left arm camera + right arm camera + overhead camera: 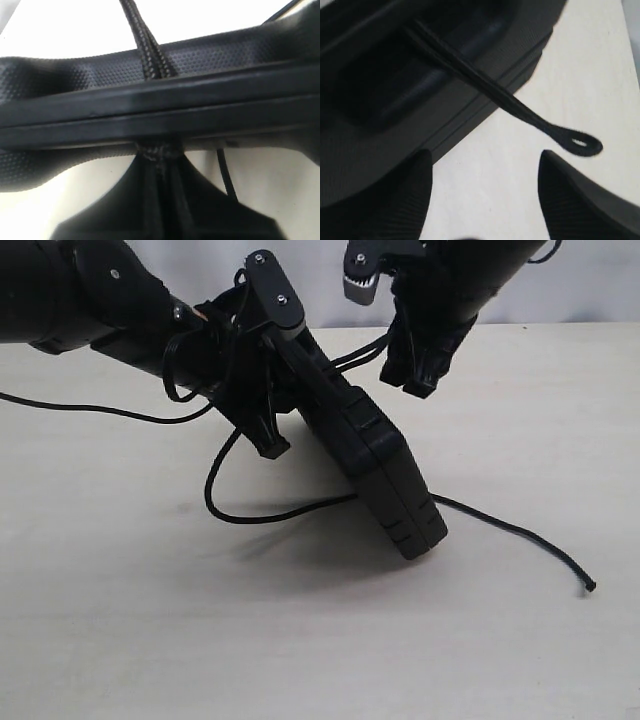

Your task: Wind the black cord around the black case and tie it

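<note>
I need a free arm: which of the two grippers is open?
The right gripper, jaws spread with nothing between them, near the black case. The left gripper is shut on the black cord at the case's edge.

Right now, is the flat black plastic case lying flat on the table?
No, the flat black plastic case stands tilted, its lower end resting on the pale table.
</note>
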You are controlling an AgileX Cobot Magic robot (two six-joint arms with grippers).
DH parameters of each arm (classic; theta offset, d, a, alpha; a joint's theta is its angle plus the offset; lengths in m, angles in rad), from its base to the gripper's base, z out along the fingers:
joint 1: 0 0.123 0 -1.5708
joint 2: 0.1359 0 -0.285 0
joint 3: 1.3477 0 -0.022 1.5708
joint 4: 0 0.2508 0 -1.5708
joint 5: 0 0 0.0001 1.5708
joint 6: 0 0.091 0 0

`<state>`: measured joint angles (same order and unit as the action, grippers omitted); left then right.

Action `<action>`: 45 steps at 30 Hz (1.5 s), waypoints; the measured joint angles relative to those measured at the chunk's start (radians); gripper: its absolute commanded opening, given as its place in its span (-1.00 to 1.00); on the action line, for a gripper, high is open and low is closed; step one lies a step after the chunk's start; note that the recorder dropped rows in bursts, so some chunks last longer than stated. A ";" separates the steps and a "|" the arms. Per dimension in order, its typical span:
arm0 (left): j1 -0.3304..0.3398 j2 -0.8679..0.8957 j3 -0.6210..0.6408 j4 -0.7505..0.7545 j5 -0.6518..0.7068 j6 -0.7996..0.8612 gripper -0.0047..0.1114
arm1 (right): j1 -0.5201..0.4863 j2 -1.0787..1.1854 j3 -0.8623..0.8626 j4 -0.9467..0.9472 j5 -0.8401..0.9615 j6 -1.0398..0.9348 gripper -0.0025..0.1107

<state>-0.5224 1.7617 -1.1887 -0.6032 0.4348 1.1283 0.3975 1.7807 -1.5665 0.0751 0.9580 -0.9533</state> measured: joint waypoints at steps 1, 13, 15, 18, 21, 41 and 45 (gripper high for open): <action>0.000 0.000 0.000 -0.001 0.000 0.000 -0.92 | 0.000 0.000 0.007 0.018 -0.014 -0.051 0.08; 0.000 0.000 0.000 -0.003 0.000 0.000 -0.92 | 0.000 0.000 0.138 -0.003 -0.245 -0.228 -0.44; 0.000 0.000 0.000 -0.003 0.000 0.000 -0.92 | 0.000 0.000 0.157 0.009 -0.262 -0.232 -0.72; 0.000 0.000 0.000 -0.011 0.002 0.000 -0.89 | 0.000 0.000 0.173 0.009 -0.269 -0.232 -0.88; 0.000 0.000 0.000 -0.004 0.007 0.000 -0.62 | 0.000 -0.001 0.175 0.009 -0.271 -0.227 -0.88; 0.000 -0.165 0.000 0.162 0.142 0.002 -0.04 | 0.000 -0.041 0.175 -0.203 -0.323 0.173 -0.88; 0.000 -0.192 0.000 0.150 0.144 -0.050 -0.04 | -0.006 -0.041 0.173 -0.207 -0.323 0.337 -0.88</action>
<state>-0.5224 1.5699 -1.1887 -0.4532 0.5790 1.0785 0.3913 1.7402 -1.3935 -0.1319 0.6348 -0.6161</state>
